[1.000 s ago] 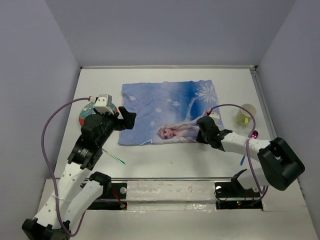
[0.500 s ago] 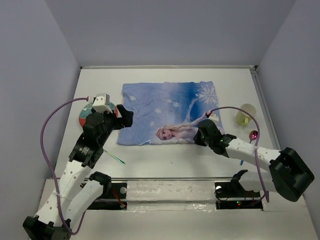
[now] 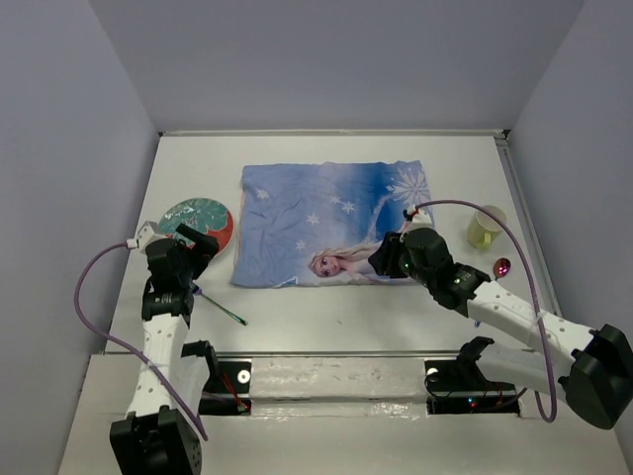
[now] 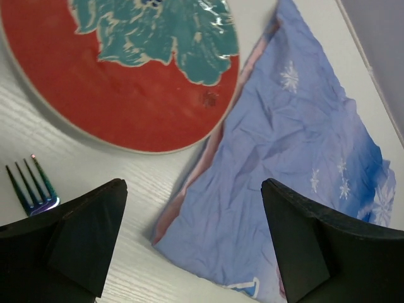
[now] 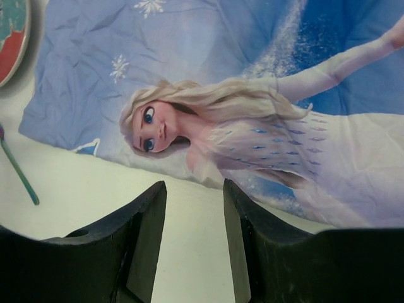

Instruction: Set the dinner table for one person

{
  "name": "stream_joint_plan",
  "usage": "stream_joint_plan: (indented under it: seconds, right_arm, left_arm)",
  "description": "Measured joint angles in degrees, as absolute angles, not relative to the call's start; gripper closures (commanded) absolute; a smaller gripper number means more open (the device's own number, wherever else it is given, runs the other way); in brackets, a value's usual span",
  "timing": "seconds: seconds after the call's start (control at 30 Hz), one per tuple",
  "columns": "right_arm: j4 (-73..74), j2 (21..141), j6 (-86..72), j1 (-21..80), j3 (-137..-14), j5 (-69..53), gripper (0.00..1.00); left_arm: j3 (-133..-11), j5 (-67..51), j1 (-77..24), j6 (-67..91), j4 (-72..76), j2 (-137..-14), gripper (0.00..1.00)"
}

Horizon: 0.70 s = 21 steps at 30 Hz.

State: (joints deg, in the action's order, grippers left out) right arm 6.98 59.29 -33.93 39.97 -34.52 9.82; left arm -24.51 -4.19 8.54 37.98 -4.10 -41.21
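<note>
The off-white dinner table [image 3: 326,317] carries a blue princess mat [image 3: 326,223] at its middle. A red plate with a teal flower [image 3: 198,220] lies left of the mat. A fork with a green handle [image 3: 223,310] lies near the plate. My left gripper [image 3: 193,242] is wide open and empty, hovering over the plate's near edge. In the left wrist view it [image 4: 192,246] looks at the plate [image 4: 126,82], the mat's corner [image 4: 284,164] and the fork tines [image 4: 31,186]. My right gripper [image 3: 381,259] is open and empty at the mat's near edge [image 5: 252,95].
A yellow-green cup [image 3: 486,228] stands right of the mat. A small shiny purple thing [image 3: 502,266] lies near it. Grey walls close the table at the back and both sides. The arm bases sit at the near edge.
My left arm has drawn back to the left and nearer, off the mat's left edge. My right gripper has shifted a little left along the mat's near edge.
</note>
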Motion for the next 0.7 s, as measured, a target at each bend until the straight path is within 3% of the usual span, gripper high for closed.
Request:
stream_joint_plan:
  seconds: [0.33, 0.7]
  right_arm:
    - [4.45, 57.78, -32.34, 41.54, -33.76, 5.30, 0.53]
    - [1.65, 58.35, -32.18, 42.61, -33.04, 3.81, 0.53]
  left_arm:
    - [-18.83, -3.14, 12.97, 46.06, -0.97, -45.56, 0.06]
    - [-16.08, -0.10, 12.97, 51.27, 9.74, -58.33, 0.14]
